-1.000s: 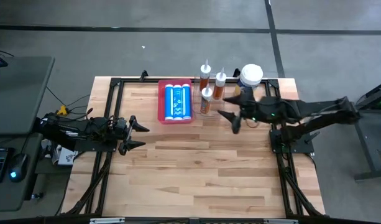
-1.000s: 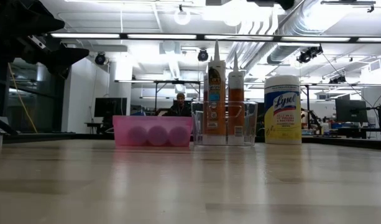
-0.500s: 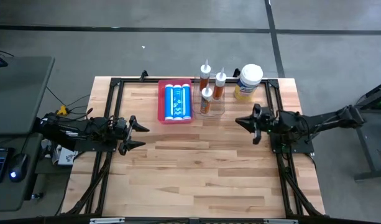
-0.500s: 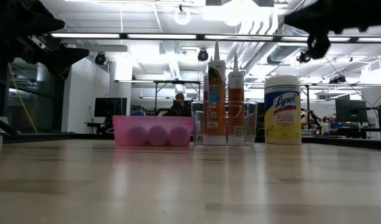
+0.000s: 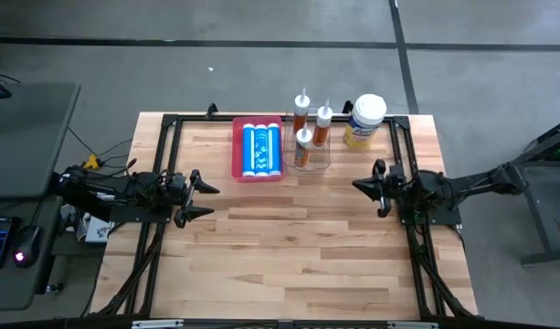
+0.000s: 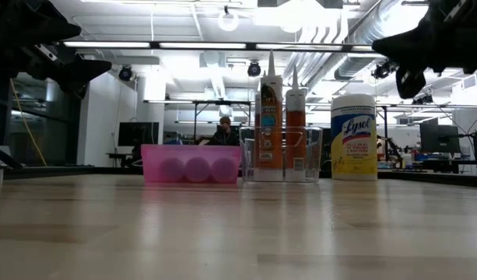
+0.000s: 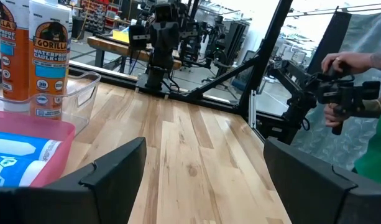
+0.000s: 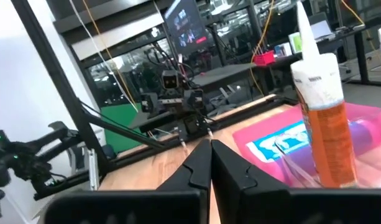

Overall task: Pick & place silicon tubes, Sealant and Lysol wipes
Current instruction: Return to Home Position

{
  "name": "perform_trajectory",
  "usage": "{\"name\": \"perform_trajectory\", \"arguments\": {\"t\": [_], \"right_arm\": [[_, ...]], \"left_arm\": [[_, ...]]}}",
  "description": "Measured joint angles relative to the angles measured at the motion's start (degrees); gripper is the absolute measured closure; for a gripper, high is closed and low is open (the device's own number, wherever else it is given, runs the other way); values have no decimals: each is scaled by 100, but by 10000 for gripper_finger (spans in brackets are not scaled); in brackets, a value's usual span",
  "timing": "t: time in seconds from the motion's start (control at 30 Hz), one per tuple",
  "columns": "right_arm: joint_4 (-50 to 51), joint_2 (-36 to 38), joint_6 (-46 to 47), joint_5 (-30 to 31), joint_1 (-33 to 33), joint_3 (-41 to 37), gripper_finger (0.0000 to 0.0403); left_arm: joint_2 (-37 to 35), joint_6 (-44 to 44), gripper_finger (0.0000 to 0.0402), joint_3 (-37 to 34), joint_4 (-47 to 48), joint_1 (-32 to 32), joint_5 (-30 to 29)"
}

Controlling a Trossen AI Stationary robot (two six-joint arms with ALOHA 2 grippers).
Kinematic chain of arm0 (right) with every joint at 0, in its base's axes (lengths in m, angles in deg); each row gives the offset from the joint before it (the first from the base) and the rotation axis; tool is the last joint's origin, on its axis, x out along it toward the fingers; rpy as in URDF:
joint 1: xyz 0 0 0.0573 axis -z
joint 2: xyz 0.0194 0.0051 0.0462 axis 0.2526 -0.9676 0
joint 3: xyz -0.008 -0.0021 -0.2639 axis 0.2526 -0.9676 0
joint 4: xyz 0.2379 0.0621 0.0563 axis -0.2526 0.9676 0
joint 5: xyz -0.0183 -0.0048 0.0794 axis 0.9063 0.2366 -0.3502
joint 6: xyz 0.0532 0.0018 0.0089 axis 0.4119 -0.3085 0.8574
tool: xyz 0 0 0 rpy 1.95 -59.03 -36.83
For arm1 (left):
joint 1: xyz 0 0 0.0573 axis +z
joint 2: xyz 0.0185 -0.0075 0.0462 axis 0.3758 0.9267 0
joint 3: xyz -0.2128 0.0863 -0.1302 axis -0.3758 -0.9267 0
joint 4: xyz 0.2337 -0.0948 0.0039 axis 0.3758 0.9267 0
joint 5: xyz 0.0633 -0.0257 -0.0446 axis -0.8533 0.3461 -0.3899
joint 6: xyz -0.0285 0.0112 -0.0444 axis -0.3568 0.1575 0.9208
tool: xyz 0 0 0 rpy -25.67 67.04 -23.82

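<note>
Wood butcher-block table (image 5: 289, 238), with all the goods lined up along the back edge. The pink tray (image 5: 237, 146) sits to the left and has the blue-and-white tubes (image 5: 260, 149) lying flat in it, side by side. Just beside it on the right is the clear bin (image 5: 327, 157), and three orange sealant cartridges (image 5: 323, 123) stand upright inside it with their nozzles up. The Lysol wipes (image 5: 366, 119) canister stands upright on the bare table, just right of the bin and not in it. From the low view it shows a white lid and a yellow label, and nothing is touching it.

Now the arms. The left gripper (image 5: 211, 200) hangs over the table's left side, well apart from the tray. Its fingers (image 7: 109, 174) are spread wide with nothing between them. The right gripper (image 5: 360, 185) is over the right side, close to its own base and nearer the front than the Lysol wipes, pointing in toward the middle. Its wrist view shows the two fingers (image 8: 196, 165) pinched tight together, and they're clamped on nothing at all. In the low view it's up in the air, clear of the tabletop.

One person (image 6: 225, 132) sits way off in the room behind the tray.
</note>
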Motion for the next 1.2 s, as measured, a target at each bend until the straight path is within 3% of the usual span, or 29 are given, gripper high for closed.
{"name": "perform_trajectory", "arguments": {"t": [0.53,0.9,1.2], "right_arm": [[323,76,-532,93,146,-200,402],[1204,73,-557,-427,698,-203,402],[1860,66,-604,-1071,723,-203,402]], "left_arm": [[0,1,82,0,0,1,-2],[0,0,82,0,0,0,-1],[0,2,82,0,-1,0,-1]]}}
